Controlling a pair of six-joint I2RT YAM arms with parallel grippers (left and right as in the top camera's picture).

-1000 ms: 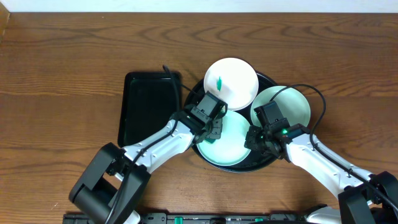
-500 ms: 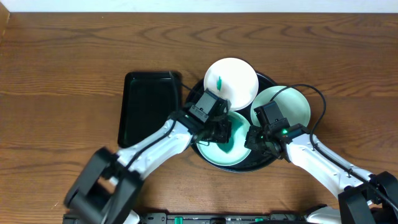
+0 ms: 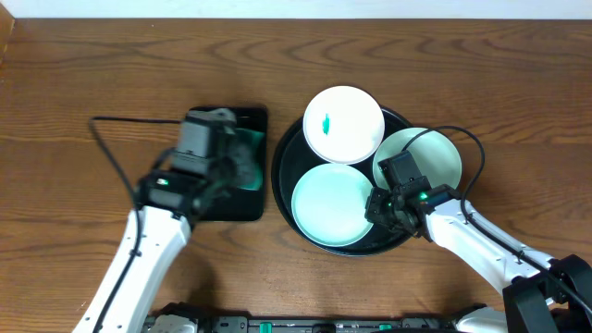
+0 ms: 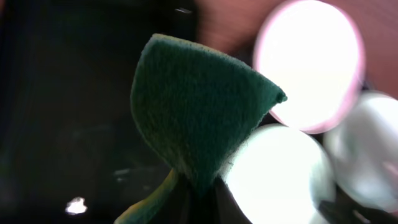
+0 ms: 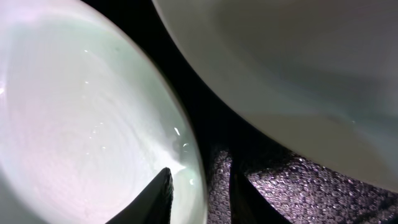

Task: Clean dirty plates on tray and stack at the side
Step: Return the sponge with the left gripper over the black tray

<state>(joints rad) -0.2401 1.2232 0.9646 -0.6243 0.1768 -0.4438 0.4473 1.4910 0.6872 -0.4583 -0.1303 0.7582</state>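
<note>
The cleaning step is judged to be between plates. In the overhead view the round black tray (image 3: 283,174) is seen at the centre of the frame with all three plates on it. A green smear (image 3: 326,123) is borne by the upper plate (image 3: 347,125). No smear can be made out on the lower plate (image 3: 333,205), which looks wiped. The right-hand plate (image 3: 433,155) is partly crossed by a cable (image 3: 467,139), and no mark is seen on its visible part.

A folded green sponge (image 4: 199,112) is pinched tightly in the left gripper (image 4: 198,202) and is held over the rectangular black tray (image 3: 248,202) at centre left, well apart from the plates. That arm is blurred in the overhead view.

The right gripper (image 5: 200,196) is placed at the lower right edge of the lower plate. Its fingers are parted narrowly, one over the plate's inner surface and one outside the rim above the tray floor. Nothing is seen to be clamped between them.

No plate is yet stacked on the table (image 3: 111,74) beside the tray. The next move is judged to call for either a firm pinch on the thin rim, so that the wiped plate can be lifted clear of its close neighbours, or the sponge being brought to the smeared plate while that plate is steadied.
</note>
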